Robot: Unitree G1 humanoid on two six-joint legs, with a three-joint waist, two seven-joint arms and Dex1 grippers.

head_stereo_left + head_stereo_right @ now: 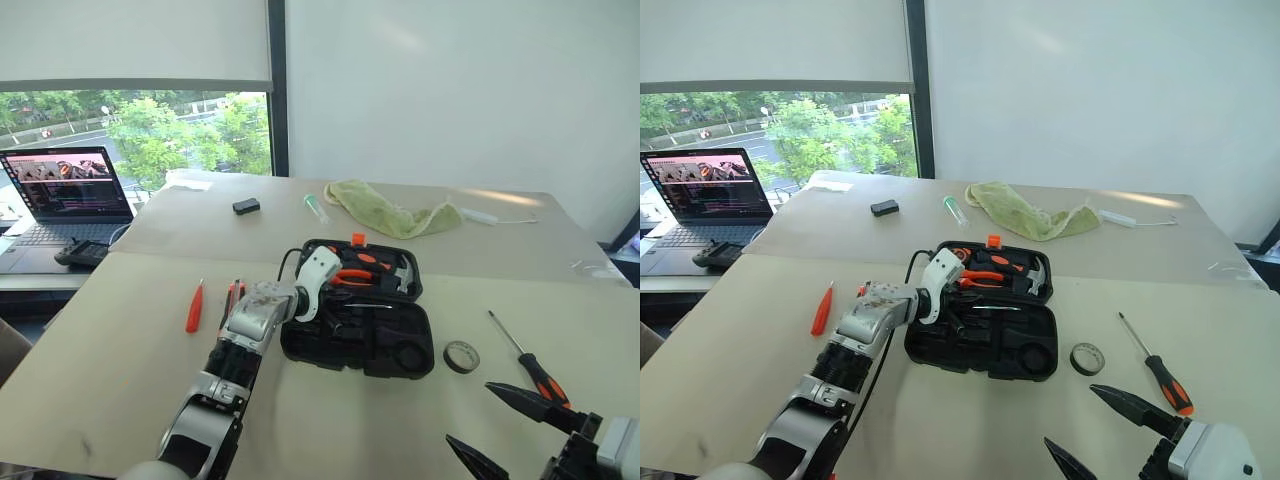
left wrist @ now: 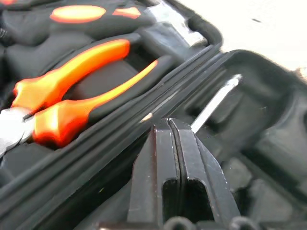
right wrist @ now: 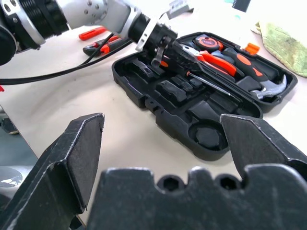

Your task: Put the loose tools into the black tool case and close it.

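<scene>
Lying open near the middle of the counter (image 1: pixel 120 350), the black tool case (image 1: pixel 362 330) has pliers (image 2: pixel 72 91), a hammer (image 3: pixel 268 88) and a tape measure (image 3: pixel 207 43) seated in its far half, and one screwdriver (image 3: pixel 211 85) resting along the hinge line. The left claw (image 2: pixel 175 158) hovers over the case's near half with its fingers pressed together and nothing between them; that screwdriver's shaft runs just past the fingertips, not in their hold.

Judging from this, the step in hand is seating that screwdriver in its moulded slot. A gentle nudge with the closed tips along the shaft should settle it; pressing down hard risks tipping the case or popping the tool out.

Outward from the case, a small orange screwdriver (image 1: pixel 194 307) and a utility knife (image 1: pixel 233 297) lie on its left, a tape ring (image 1: pixel 461 356) just beside its right front corner, and a long screwdriver (image 1: pixel 528 358) beyond that. The right claw (image 1: pixel 500 425) waits near that screwdriver, spread wide and empty. All four must go in before the lid can close flat.
</scene>
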